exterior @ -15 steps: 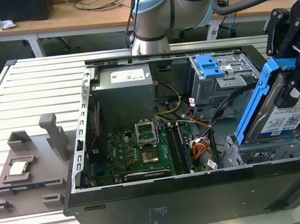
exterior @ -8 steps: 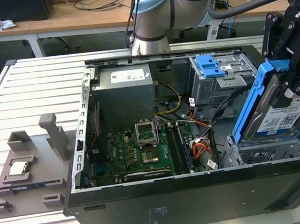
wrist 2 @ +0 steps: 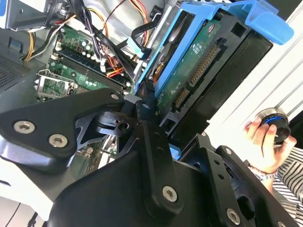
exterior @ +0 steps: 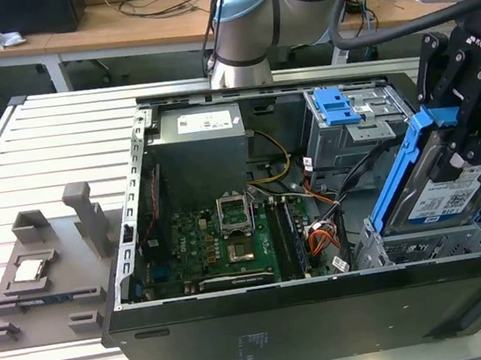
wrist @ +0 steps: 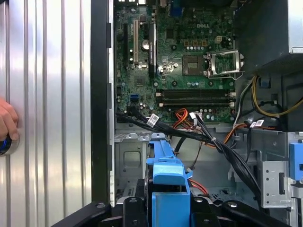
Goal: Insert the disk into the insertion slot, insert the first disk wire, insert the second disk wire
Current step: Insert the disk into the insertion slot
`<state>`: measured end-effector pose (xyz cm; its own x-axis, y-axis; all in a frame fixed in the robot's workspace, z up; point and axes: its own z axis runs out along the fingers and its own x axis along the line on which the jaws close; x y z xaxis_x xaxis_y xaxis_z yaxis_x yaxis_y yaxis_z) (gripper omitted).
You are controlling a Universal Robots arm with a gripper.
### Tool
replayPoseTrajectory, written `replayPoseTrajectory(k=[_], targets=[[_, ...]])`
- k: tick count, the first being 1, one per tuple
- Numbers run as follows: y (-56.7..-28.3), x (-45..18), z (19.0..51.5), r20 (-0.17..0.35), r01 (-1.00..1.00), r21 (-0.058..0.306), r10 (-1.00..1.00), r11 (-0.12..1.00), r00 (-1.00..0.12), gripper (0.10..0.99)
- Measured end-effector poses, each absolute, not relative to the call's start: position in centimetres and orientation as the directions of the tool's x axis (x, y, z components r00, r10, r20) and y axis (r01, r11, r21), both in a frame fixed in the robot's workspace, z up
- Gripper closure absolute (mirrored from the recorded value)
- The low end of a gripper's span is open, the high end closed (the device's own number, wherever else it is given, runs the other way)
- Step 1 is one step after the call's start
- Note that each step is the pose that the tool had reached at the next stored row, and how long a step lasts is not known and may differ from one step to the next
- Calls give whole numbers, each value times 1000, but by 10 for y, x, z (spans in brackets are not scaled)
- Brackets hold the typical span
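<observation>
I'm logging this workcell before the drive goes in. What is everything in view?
insertion slot: one, silver perforated cage, case corner at the exterior view's right
disk: one, grey with white label in a blue carrier, held tilted above the insertion slot
taller cage: one, grey with a blue latch, beyond the insertion slot
motherboard: one, green, inside the case
power supply: one, grey, beyond the motherboard
orange wires: one bundle, beside the motherboard
computer case: one, black, open, on the table
fixture tray: one, grey, on the table, exterior view's left
table: one, white, slatted
person's hand: one, holding a round dark object
gripper: one, black, shut on the disk
</observation>
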<state>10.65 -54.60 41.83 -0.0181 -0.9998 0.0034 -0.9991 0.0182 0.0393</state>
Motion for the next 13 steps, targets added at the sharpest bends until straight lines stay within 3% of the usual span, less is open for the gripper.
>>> replayPoseTrajectory(k=[13], targets=[[-546, 107, 397, 3, -999, 39, -1000, 18, -18, 725]])
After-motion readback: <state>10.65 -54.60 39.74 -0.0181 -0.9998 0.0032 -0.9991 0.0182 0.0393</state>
